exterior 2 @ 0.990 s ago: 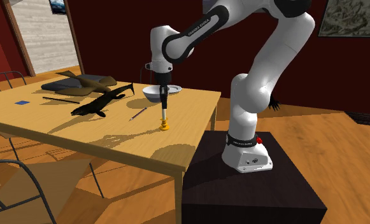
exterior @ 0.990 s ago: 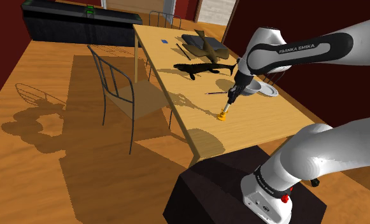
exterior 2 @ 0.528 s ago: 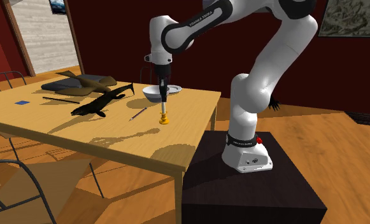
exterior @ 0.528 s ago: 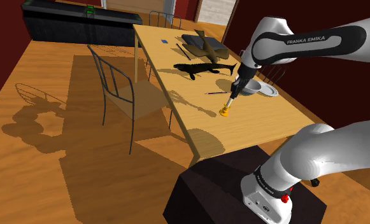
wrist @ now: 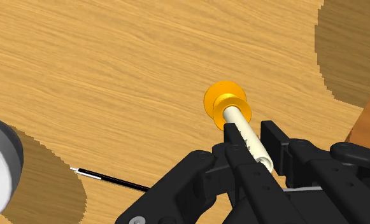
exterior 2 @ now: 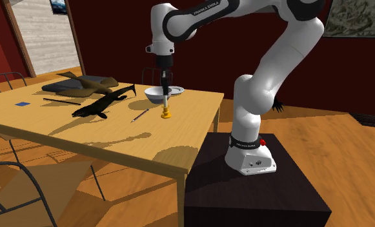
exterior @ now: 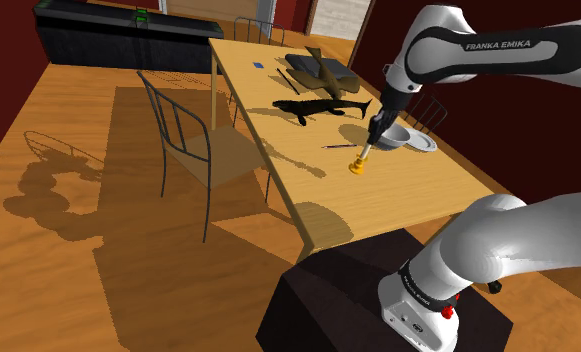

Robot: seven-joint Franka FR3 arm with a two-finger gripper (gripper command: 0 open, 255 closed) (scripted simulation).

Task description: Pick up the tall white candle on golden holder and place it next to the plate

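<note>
Wrist cam: gripper clamped on the candle. Shoulder view adds a chair, centre-left of frame.

- tall cream-white candle in a round golden holder: upright, clasped at its upper part by the black gripper, in front of the bowl.
- white round plate, shallow, beside a deep bowl: lies flat on the wooden table, near the edge at the shoulder view's right.

FRANKA EMIKA runs in dark capitals along the white arm's upper link, high above the stand. The arm's base label is unreadable.
</note>
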